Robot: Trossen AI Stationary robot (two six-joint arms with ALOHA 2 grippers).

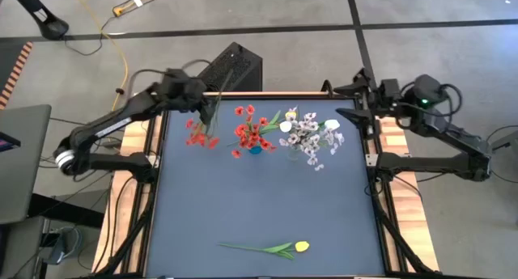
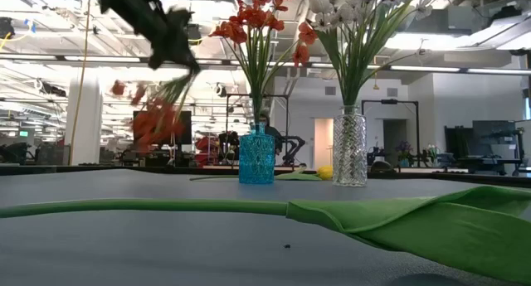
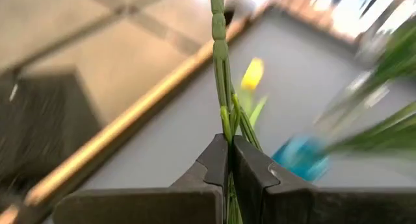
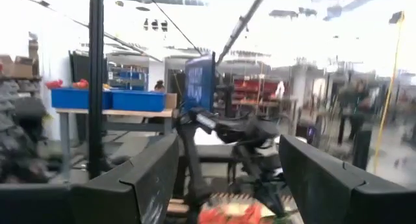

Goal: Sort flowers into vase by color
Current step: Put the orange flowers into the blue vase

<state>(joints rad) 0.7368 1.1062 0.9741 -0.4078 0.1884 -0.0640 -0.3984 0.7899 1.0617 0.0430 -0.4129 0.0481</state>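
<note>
Now our left claw (image 3: 229, 160) pinches the red flower (image 1: 197, 137) stem tight; we should lift it slowly above the blue vase (image 2: 256, 156), keeping the stem straight.

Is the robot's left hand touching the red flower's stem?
Touching. In the left wrist view the left gripper has its fingers pressed together on the green stem; the high view shows the red flower hanging from it.

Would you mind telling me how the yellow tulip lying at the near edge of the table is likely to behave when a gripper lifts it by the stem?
The yellow tulip looks light. Its long thin stem would probably bend, so the blossom may droop. Lying flat with leaves spread, it seems unlikely to roll.
</note>
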